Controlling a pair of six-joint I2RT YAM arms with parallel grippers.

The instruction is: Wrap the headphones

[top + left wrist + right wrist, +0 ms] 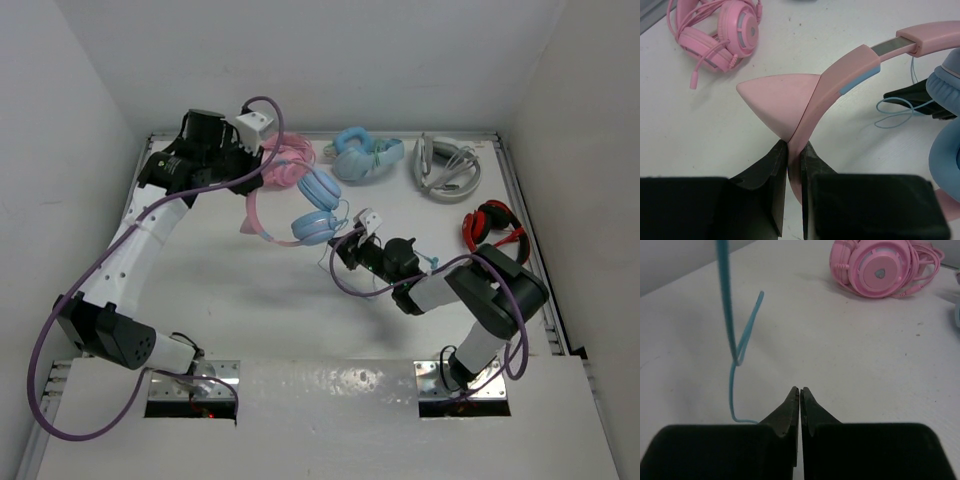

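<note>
Pinching the headphones (pixel 318 188) by the pink headband (pixel 840 75) beside its cat ear (pixel 777 97) in the left end effector (pixel 794 147), raised over the mid white worktop (pixel 230 280), probably to let the cable (pixel 732 330) dangle beside the right end effector (pixel 800 390), pressed together and apparently empty, within plain white walls (pixel 400 60)

A robot test lab, no doubt about it!
There it was: a left arm (pixel 135 250) and a right arm (pixel 480 292) bolted to metal plates (pixel 224 372) at the edge of a white table (pixel 230 295), plain white walls (pixel 60 120) boxing it in on three sides, purple cables (pixel 40 370) looping off both arms, and blue headphones (pixel 360 158), grey headphones (pixel 445 170) and red headphones (pixel 492 228) laid out toward the back.
</note>
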